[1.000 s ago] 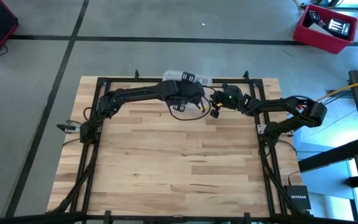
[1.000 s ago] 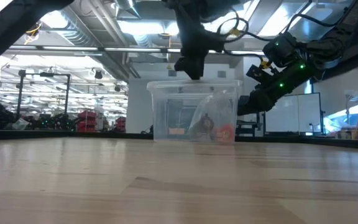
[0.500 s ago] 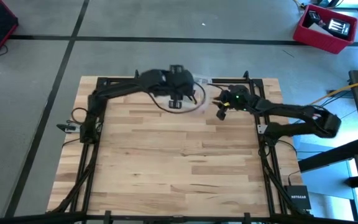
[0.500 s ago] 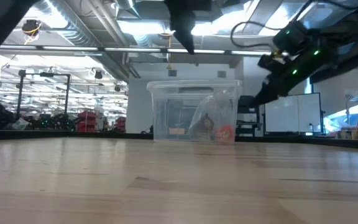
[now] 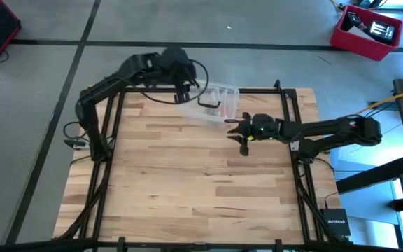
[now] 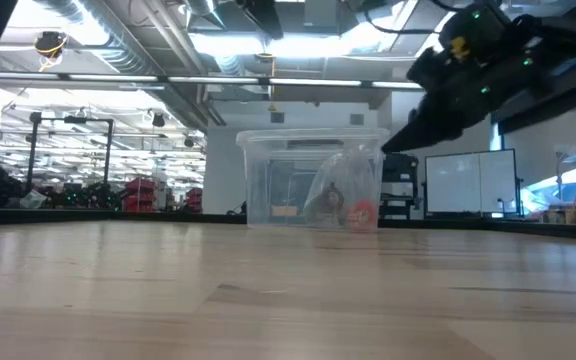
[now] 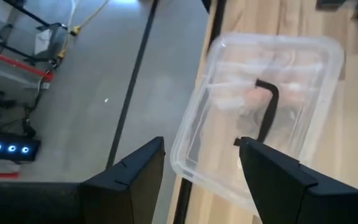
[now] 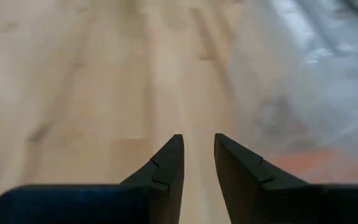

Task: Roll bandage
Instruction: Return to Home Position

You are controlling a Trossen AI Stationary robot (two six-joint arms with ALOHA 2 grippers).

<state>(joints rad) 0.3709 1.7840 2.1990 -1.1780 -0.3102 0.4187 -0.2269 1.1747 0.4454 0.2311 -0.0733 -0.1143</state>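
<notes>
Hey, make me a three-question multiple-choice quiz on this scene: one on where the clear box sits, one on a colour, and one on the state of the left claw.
1. Where is the clear box?
A. At the table's far edge
B. In the table's middle
C. On the floor

2. What colour is the crate on the floor beyond the table's far right corner?
A. Blue
B. Red
C. Green

3. How is the left claw?
A. Shut on the box
B. Open and empty
C. Out of view

Answers:
1 A: the high view shows the box right at the far edge.
2 B: the crate is plainly red.
3 B: the left wrist view shows its fingers apart with nothing between them, above the box.
</notes>
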